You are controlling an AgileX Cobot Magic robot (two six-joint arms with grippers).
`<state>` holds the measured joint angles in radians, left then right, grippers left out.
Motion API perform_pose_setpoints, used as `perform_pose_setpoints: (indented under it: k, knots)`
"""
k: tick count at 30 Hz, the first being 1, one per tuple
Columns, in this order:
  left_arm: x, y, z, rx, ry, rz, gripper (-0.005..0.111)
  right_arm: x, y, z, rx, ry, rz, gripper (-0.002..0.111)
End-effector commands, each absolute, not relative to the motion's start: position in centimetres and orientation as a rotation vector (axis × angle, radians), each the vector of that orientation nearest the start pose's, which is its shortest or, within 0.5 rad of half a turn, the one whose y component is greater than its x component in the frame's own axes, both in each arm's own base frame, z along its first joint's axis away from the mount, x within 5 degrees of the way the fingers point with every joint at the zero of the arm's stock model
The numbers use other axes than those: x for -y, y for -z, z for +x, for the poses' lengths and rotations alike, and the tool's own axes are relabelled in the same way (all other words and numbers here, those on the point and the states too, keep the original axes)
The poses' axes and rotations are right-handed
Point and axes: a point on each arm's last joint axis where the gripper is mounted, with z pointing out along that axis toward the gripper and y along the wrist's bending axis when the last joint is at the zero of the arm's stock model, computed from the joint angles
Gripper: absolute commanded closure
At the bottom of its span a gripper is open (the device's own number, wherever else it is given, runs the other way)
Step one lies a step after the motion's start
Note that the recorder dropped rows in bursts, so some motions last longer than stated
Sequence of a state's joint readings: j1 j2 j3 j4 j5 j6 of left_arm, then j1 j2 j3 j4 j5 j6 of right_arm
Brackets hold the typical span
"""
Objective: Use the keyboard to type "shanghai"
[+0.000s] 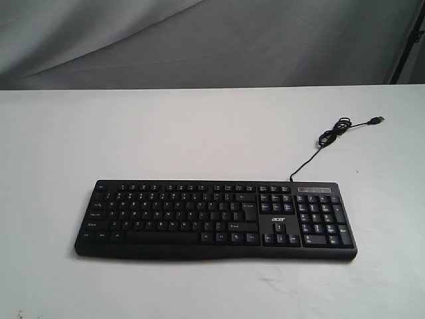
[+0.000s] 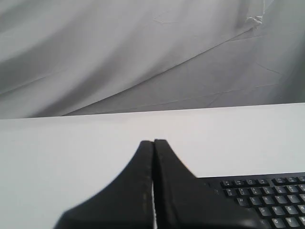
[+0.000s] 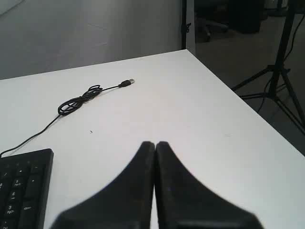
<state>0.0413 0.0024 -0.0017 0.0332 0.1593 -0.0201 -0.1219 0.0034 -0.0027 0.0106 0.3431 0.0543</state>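
Start step: keyboard [image 1: 216, 219] near front edge of bench [image 1: 199, 133], untouched. Left end effector [image 2: 153, 143] and right end effector [image 3: 155, 144] pinched closed, empty. Next, probably: left tip onto S.

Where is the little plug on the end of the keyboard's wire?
In the exterior view, the small metal-tipped USB plug lies on the white table, far right, behind the wide black keyboard.

Jaws — 2 pairs, closed
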Motion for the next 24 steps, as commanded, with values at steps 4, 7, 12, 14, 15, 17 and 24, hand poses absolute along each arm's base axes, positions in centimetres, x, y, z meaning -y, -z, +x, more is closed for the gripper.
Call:
perform_pose_setpoints:
  k: [4,7,12,14,15,17,24]
  knots:
    - [-0.2,-19.9,5.6,-1.637,-0.039,-0.024,0.107,0.7,-18.3,5.3,-1.814,0.052,0.166,0.108]
    - [-0.2,-19.9,5.6,-1.637,-0.039,-0.024,0.107,0.7,-18.3,5.3,-1.814,0.052,0.166,0.108]
    - [-0.2,-19.9,5.6,-1.637,-0.039,-0.024,0.107,0.7,-18.3,5.3,-1.814,0.052,0.166,0.108]
    - [-0.2,-19.9,5.6,-1.637,-0.039,-0.024,0.107,0.7,-18.3,5.3,-1.814,0.053,0.164,0.108]
    - [-0.2,-19.9,5.6,-1.637,-0.039,-0.024,0.107,0.7,-18.4,5.3,-1.804,0.066,0.155,0.108]
    - [-0.2,-19.9,5.6,-1.637,-0.039,-0.024,0.107,0.7,-19.1,5.5,-1.719,0.07,0.145,0.108]
    - [-0.2,-19.9,5.6,-1.637,-0.039,-0.024,0.107,0.8,-22.7,5.3,-1.318,-0.002,0.19,0.108]
